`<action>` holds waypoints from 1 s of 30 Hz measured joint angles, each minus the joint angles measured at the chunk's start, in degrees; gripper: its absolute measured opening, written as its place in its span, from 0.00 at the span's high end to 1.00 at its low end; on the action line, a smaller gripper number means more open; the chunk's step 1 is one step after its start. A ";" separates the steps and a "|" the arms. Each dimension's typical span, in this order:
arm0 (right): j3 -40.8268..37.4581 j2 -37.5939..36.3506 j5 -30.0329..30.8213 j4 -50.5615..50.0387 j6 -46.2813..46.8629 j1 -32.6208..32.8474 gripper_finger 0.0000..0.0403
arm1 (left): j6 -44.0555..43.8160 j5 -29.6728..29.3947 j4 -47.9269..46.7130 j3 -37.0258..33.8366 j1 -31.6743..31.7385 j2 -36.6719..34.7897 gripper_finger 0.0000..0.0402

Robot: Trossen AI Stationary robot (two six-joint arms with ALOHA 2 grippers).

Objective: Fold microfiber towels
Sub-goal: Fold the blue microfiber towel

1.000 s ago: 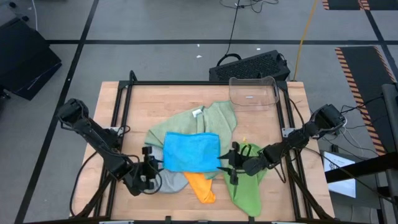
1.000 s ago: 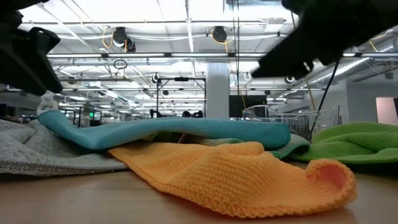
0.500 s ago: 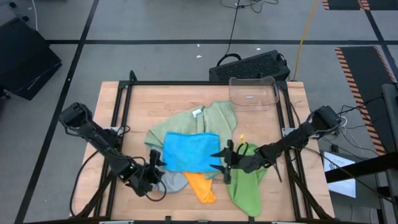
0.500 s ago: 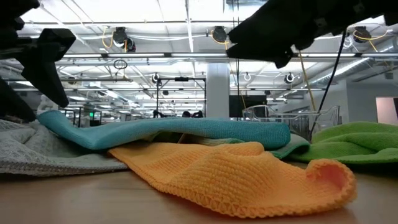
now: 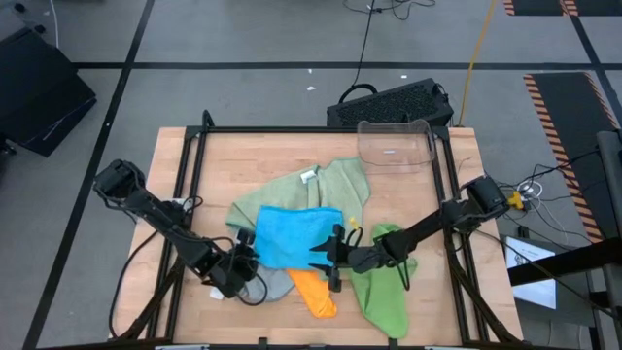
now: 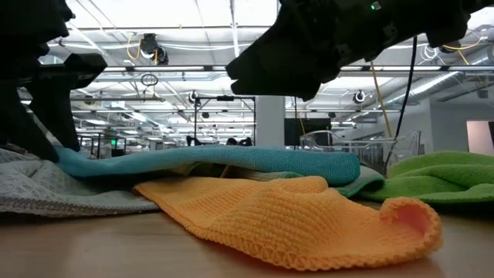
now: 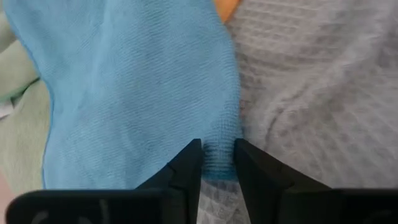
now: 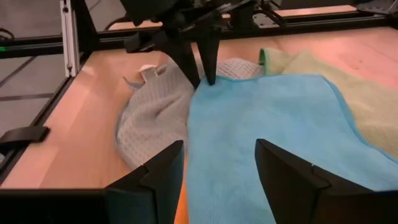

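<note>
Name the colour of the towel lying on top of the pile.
Bright blue towel, clearest in the high view.

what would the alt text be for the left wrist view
The left tool has its two dark fingers closing on the corner of a bright blue towel, seen from close above. The blue towel lies over a grey towel, with a sage green towel at one edge and a bit of orange towel at the far edge.

bright blue towel, orange towel, grey towel
</note>
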 joint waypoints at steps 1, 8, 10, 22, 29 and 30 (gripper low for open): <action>0.30 0.19 0.00 -0.17 -0.17 0.00 0.53 | 0.33 0.00 0.20 0.00 0.00 0.00 0.77; 5.47 5.67 0.34 1.93 -2.02 -0.06 0.53 | 2.27 -0.17 0.97 0.65 0.32 -0.17 0.97; 8.12 7.94 1.58 1.83 -3.13 -0.06 0.53 | 2.92 -1.29 0.96 1.33 0.35 -0.17 0.97; 16.50 13.33 1.45 -2.89 -5.70 -1.16 0.53 | 14.88 -5.03 2.51 6.44 3.36 -0.20 0.98; 16.50 12.39 1.38 -5.33 -5.57 -2.55 0.53 | 20.97 -5.01 5.94 6.70 4.60 -0.17 0.97; 16.50 12.49 0.51 -5.12 -5.51 -2.79 0.52 | 21.77 -5.01 6.82 6.71 4.87 -0.18 0.98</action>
